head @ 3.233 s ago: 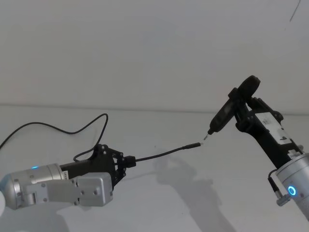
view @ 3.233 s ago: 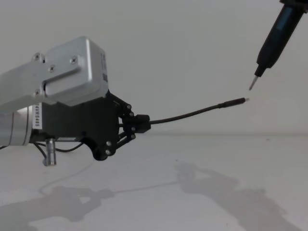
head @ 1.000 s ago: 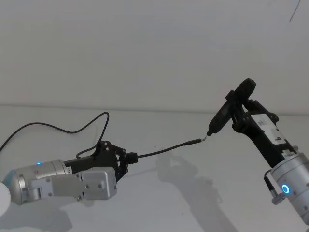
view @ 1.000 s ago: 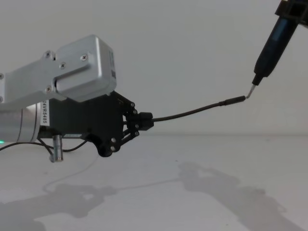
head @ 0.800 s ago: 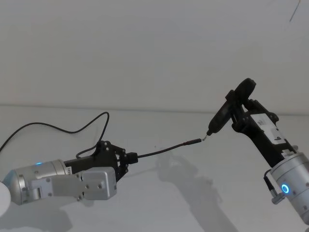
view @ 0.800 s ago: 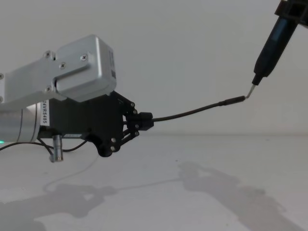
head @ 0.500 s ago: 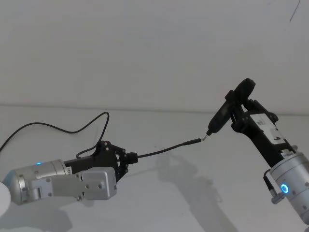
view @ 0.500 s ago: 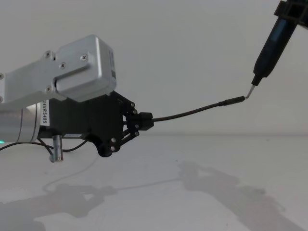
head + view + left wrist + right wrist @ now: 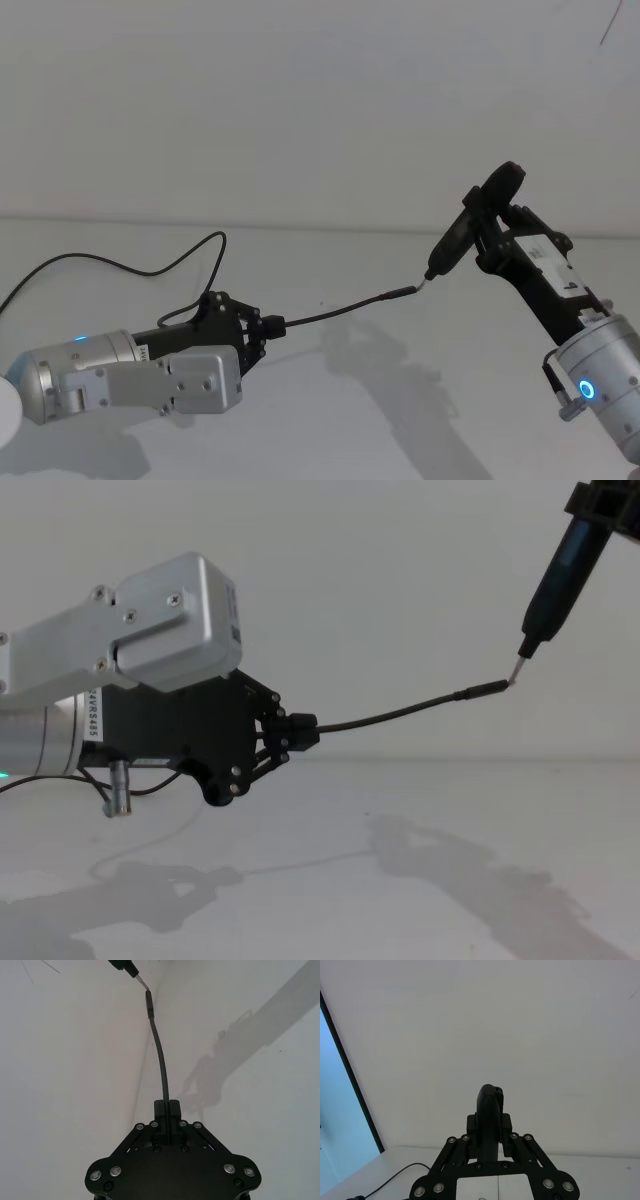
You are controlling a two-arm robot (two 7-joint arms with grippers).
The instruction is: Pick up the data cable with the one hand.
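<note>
Since earlier frame, black pen-shaped tool (image 9: 556, 575) in right gripper (image 9: 478, 238) moved slightly left. Left gripper (image 9: 300, 731) clamped on thin black data cable (image 9: 400, 716), held clear above table (image 9: 380, 880). Keep your grip steady, plug level.

I work in what looks like a bare test bench in a lab: a plain white table (image 9: 330, 420) runs back to a plain white wall (image 9: 300, 100), with nothing homely on either. At the edge of my right wrist view a dark frame (image 9: 350, 1075) borders a pale blue pane (image 9: 335, 1125), perhaps a window or screen.
</note>
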